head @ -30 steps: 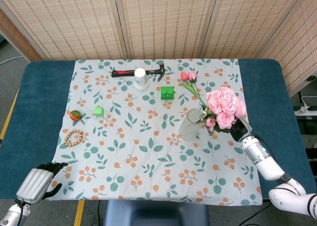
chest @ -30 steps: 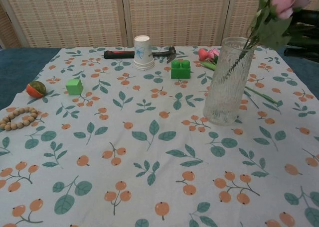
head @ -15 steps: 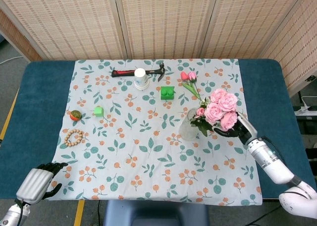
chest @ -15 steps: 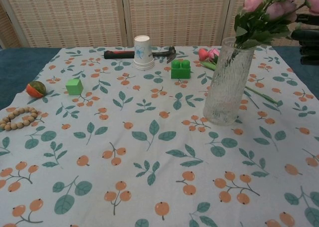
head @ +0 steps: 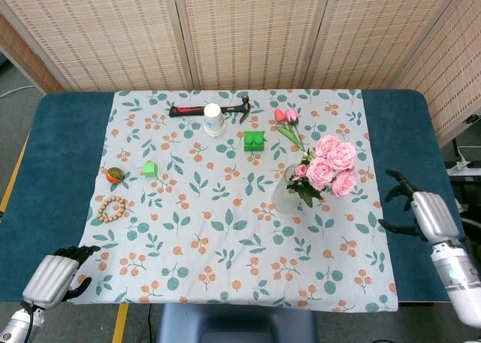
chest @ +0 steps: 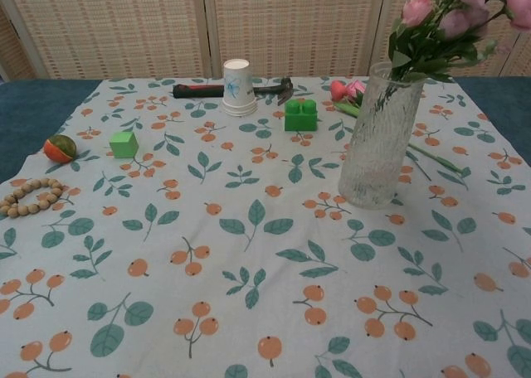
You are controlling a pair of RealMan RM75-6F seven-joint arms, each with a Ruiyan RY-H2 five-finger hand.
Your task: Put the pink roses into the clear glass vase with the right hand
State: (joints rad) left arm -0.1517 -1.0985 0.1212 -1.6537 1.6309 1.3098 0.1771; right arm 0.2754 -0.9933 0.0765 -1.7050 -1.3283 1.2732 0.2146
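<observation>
The pink roses (head: 328, 168) have been released since half a second ago: the right hand (head: 418, 209), which was then at the blooms beside the vase, is now seen drawn back over the blue edge of the worktop (head: 45, 185), well apart from them, with its fingers spread and nothing held. The left hand (head: 54, 274) is kept at the near left corner, its fingers curled in on nothing. The stems are seen standing inside the clear glass vase (chest: 379, 138), the blooms leaning out above its rim, so the task is judged done. The floral cloth (head: 225, 238) is spread over the worktop, and woven screen panels (head: 248, 27) are seen closing the back.
</observation>
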